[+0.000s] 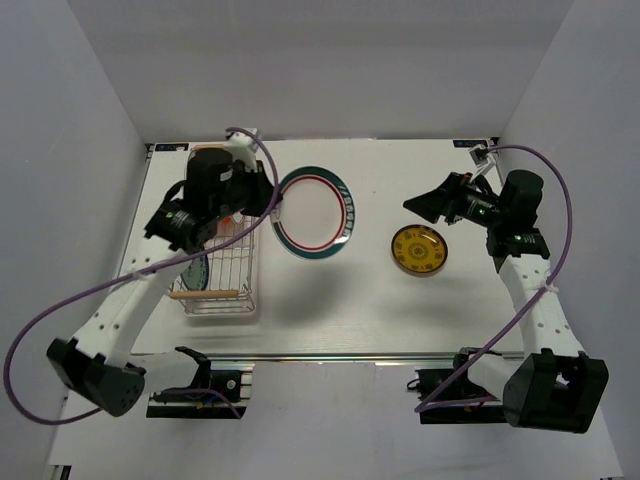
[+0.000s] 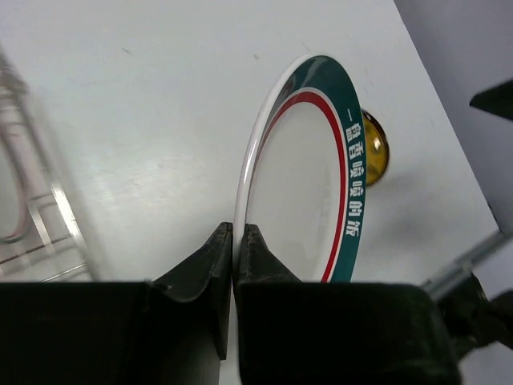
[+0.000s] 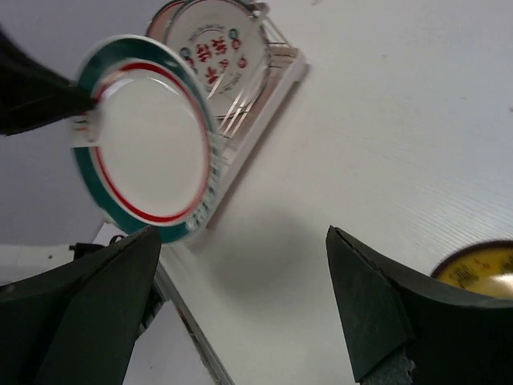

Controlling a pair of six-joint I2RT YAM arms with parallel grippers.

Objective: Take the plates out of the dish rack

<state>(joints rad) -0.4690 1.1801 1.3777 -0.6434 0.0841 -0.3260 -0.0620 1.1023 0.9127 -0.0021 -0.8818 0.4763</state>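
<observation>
Our left gripper (image 2: 236,239) pinches the rim of the green-and-red banded plate (image 2: 300,184), held in the air just beside the dish rack (image 1: 222,290), we think to hand it to the right gripper, while our right gripper (image 3: 240,273) hovers with fingers spread.

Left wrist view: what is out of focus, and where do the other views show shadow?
Left wrist: the dish rack at left is blurred, the green-rimmed plate sharp. Right wrist: a soft shadow lies on the table beneath that plate. Top external: only faint shadows.
</observation>
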